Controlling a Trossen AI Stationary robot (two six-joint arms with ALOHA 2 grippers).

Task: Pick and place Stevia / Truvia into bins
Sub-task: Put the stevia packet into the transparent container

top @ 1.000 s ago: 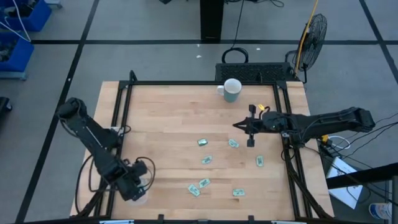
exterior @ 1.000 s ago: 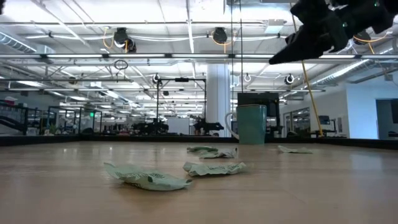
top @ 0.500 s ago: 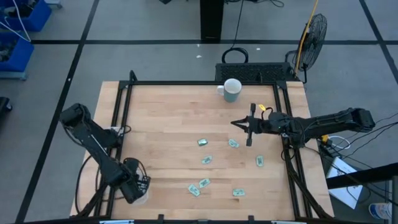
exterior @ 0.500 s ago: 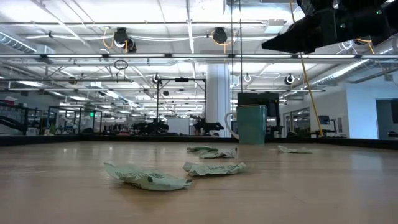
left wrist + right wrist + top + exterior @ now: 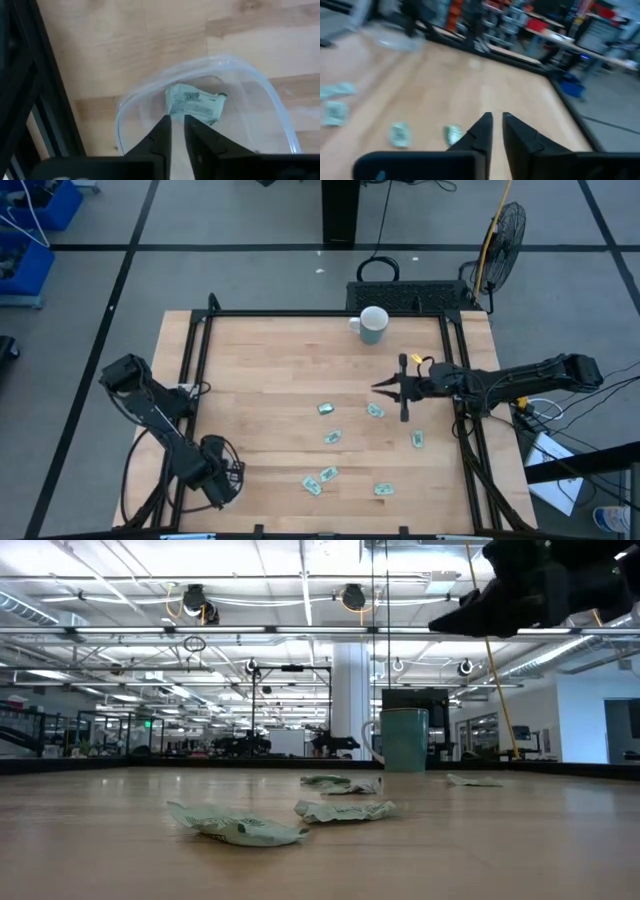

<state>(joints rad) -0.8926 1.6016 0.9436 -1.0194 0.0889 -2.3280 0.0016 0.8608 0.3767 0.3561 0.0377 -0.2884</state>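
Several pale green packets [image 5: 332, 437] lie flat on the wooden table, spread across its middle and near right part. The low view shows them too, one packet [image 5: 240, 826] nearest. The clear tub [image 5: 260, 85] stands at the near left corner, with one packet [image 5: 195, 102] lying flat on its floor. My left gripper [image 5: 177, 122] hovers slightly open just above that packet and hides most of the tub in the high view [image 5: 215, 478]. My right gripper [image 5: 380, 387] is slightly open in the air, pointing toward the table's left, above and beyond the packets [image 5: 497, 120].
A teal mug [image 5: 372, 325] stands near the far edge, its handle toward the left. A black metal frame [image 5: 200, 350] runs along the table's edges. The table's left half and far part are bare wood. A fan stands beyond the far right corner.
My left arm has folded lower and settled its gripper over the tub at the near left corner. My right gripper has tipped from slanting down to nearly level and stayed over the same spot. The packets on the table have not moved.
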